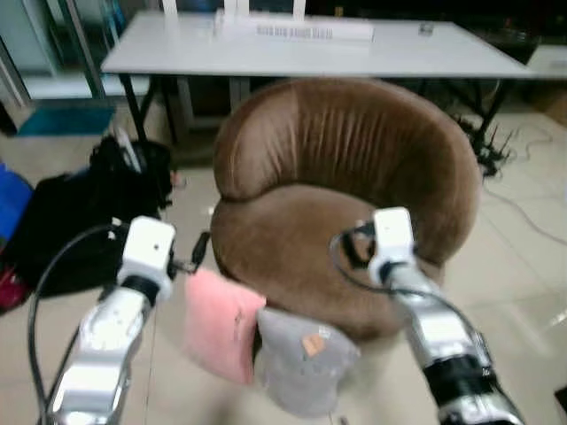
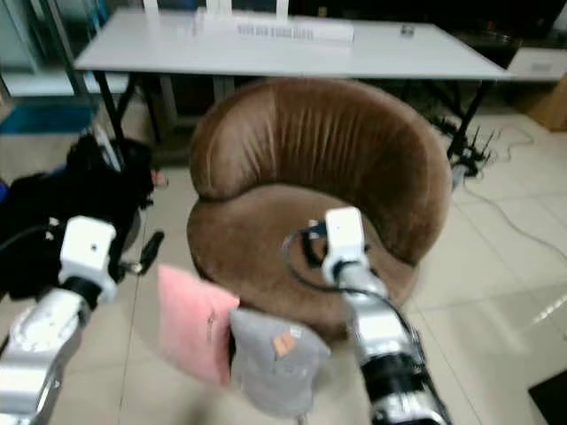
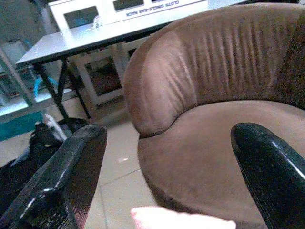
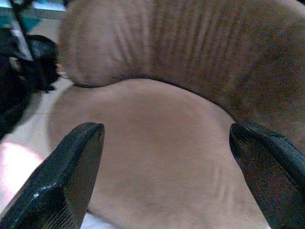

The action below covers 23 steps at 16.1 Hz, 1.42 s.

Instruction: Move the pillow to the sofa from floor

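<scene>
Landmark: round brown velvet tub sofa point(image 1: 341, 195)
Pink square pillow point(image 1: 221, 323): leaning against the sofa's front edge, apparently on the floor
Grey pillow point(image 1: 301, 359): just beside the pink one
Left gripper point(image 3: 167, 167): fingers spread wide, empty, above the pink pillow
Right gripper point(image 4: 167, 157): fingers wide apart, empty, over the sofa seat
White table point(image 1: 177, 49): behind the sofa

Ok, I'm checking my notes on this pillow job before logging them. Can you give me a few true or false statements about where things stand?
1. The pink pillow leans against the front of the brown sofa. True.
2. A grey pillow lies on the sofa seat. False: it sits on the floor beside the pink one.
3. The left gripper is open. True.
4. The right gripper holds a pillow. False: it is open over the seat.
5. A white table stands behind the sofa. True.
</scene>
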Available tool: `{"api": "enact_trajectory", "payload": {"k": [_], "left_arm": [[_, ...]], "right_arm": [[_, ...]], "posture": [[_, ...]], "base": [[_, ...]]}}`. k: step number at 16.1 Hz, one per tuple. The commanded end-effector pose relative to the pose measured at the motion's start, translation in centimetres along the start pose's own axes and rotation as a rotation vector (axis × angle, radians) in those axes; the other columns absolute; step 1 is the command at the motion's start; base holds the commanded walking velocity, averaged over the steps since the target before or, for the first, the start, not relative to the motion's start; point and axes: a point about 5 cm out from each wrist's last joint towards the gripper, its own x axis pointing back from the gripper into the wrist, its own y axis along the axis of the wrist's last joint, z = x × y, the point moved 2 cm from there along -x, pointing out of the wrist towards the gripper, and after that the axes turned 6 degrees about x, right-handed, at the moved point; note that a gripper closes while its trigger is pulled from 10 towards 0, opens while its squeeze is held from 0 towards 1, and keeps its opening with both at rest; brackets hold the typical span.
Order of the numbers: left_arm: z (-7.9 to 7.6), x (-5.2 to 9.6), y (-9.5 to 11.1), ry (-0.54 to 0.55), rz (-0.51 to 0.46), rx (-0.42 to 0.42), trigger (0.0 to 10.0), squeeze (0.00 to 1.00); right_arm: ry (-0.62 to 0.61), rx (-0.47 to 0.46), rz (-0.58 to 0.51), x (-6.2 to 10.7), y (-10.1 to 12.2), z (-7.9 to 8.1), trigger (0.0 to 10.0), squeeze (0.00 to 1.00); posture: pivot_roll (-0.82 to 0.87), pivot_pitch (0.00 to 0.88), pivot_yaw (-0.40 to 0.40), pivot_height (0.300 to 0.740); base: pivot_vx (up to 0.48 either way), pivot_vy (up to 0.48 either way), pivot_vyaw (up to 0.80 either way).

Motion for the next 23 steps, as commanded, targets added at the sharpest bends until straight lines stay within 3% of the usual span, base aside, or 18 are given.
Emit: {"api": "enact_trajectory", "payload": {"k": [1, 3, 5, 8, 23], "left_arm": [[-1.02, -0.38, 0.26, -0.038, -0.01, -0.005, 10.0, 0.0], [-1.06, -0.35, 0.23, -0.04, -0.009, -0.006, 10.0, 0.0], [-1.12, -0.29, 0.15, -0.044, -0.007, -0.004, 10.0, 0.0], [-1.31, -0.18, -0.1, -0.047, 0.004, -0.006, 10.0, 0.0], [-1.36, -0.29, -0.31, -0.057, 0.017, -0.031, 10.0, 0.0]], "right_arm": [[-0.046, -0.008, 0.027, 0.29, -0.75, -1.4, 10.0, 0.0], [-0.062, -0.039, 0.064, 0.32, -1.36, -1.57, 10.0, 0.0], [-0.055, -0.011, 0.053, 0.36, -1.28, -1.52, 10.0, 0.0], [-0.061, -0.002, 0.048, 0.46, -1.23, -1.57, 10.0, 0.0], [-0.065, 0.006, 0.064, 0.47, -1.32, -1.61, 10.0, 0.0]], "posture": [[0.09, 0.0, -0.035, 0.74], [0.09, 0.0, -0.035, 0.74], [0.09, 0.0, -0.035, 0.74], [0.09, 0.0, -0.037, 0.74], [0.09, 0.0, -0.037, 0.74]], "base": [[0.405, 0.0, 0.0], [0.407, 0.0, -0.79], [0.405, 0.0, -0.78], [0.369, 0.0, 0.0], [0.0, 0.0, 0.0]]}}
